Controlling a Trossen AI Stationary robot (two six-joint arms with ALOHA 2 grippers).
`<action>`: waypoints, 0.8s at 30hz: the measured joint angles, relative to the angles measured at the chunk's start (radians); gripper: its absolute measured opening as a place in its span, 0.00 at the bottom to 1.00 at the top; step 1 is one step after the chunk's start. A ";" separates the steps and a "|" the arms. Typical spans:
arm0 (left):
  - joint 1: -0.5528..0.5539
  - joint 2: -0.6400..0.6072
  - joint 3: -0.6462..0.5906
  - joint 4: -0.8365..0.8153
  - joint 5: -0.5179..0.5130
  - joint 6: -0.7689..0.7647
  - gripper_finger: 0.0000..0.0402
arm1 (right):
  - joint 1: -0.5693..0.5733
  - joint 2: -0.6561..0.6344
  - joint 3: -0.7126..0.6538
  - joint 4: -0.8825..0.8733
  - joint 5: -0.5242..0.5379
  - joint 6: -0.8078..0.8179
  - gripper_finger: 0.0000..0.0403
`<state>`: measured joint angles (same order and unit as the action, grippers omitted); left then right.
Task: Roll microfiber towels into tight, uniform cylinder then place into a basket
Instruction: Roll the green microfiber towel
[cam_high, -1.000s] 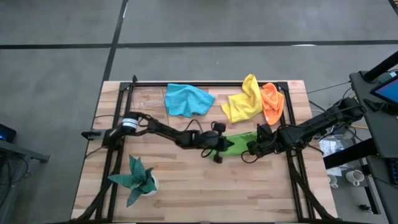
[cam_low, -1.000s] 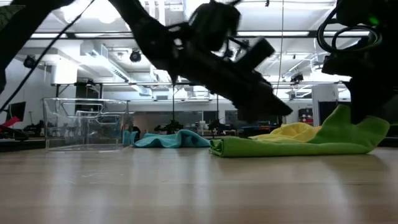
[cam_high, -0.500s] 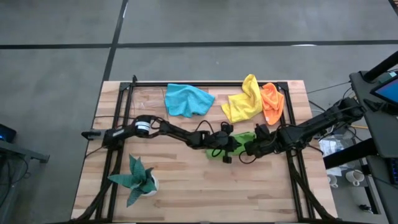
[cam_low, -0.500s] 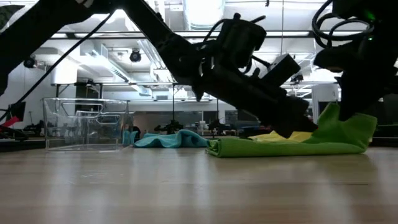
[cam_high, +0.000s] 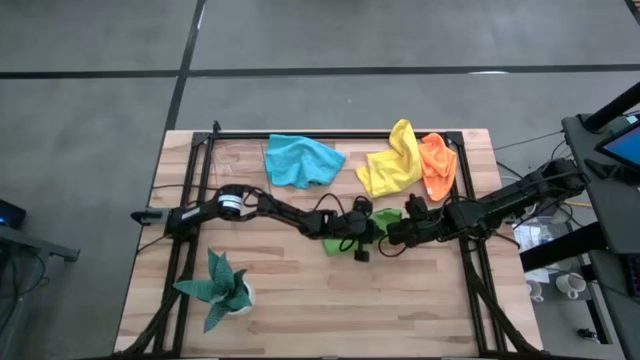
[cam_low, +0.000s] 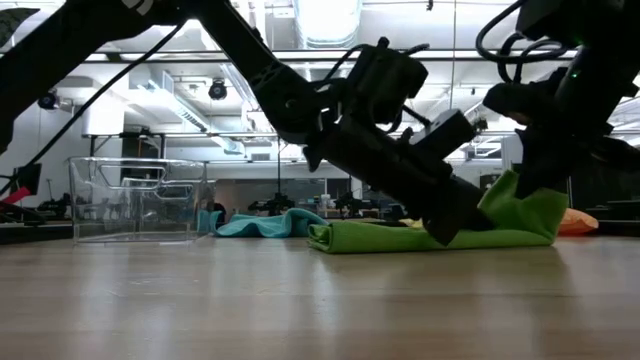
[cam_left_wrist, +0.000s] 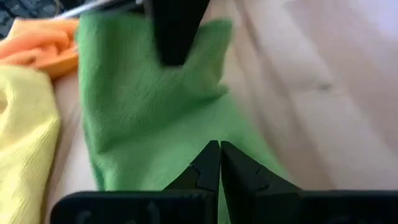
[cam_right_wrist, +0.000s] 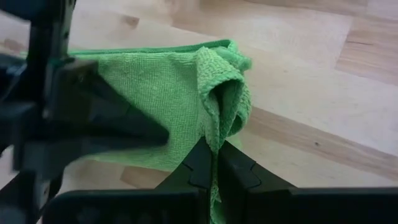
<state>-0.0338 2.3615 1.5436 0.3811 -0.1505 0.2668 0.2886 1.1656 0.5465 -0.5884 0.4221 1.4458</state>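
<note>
Four towels lie on the worktop (cam_high: 300, 290), and only the green one is being worked.

At upper left of centre in the high view, the clear basket (cam_low: 135, 200) stands empty near the worktop's far edge, apparently kept clear of the arms until a roll is ready. Just right of it lies the blue towel (cam_high: 302, 160), loose and unrolled.

At frame centre, the left gripper (cam_high: 358, 246) presses down on the green towel (cam_high: 385, 222) with its fingers clenched together and nothing between them. The low view shows it angled down onto the folded cloth. This placement most likely pins the cloth flat so that it cannot slide while the other end is turned over.

Immediately right, the right gripper (cam_right_wrist: 215, 163) has its fingers clamped on the towel's raised edge. The right wrist view shows a bunched fold of green cloth pinched between them. That end stands up off the worktop in the low view, which suggests the start of a fold or roll toward the left gripper.

At upper right, the yellow towel (cam_high: 392, 160) and the orange towel (cam_high: 437, 165) lie crumpled and touching, awaiting their turn.
</note>
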 joint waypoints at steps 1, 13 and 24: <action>0.002 0.000 0.000 0.000 -0.009 0.000 0.00 | 0.000 0.000 0.000 0.000 0.000 -0.003 0.02; 0.023 0.008 -0.011 -0.009 -0.014 -0.053 0.00 | -0.001 0.000 0.003 0.076 -0.014 -0.037 0.02; 0.026 0.008 -0.011 -0.021 -0.012 -0.053 0.00 | -0.088 0.093 0.002 0.183 -0.013 -0.119 0.02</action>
<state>-0.0078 2.3699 1.5326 0.3599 -0.1623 0.2138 0.2001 1.2581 0.5488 -0.4050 0.4092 1.3268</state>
